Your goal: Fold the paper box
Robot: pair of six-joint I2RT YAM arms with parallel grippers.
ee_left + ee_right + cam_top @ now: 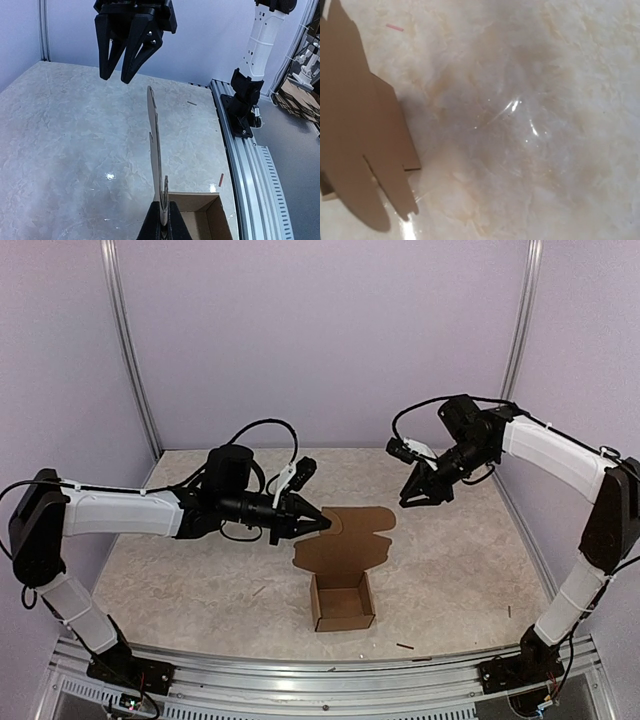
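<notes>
Near the front of the marbled beige table (170, 570), the paper box (342, 602) sits as an open square tray of plain brown cardboard. Its lid panel, with rounded flaps, stands up behind it. The black left fingers (150, 229) are clamped on that panel's edge. Farther back, the tapered right fingers (136, 55) hang apart, touching nothing.
</notes>
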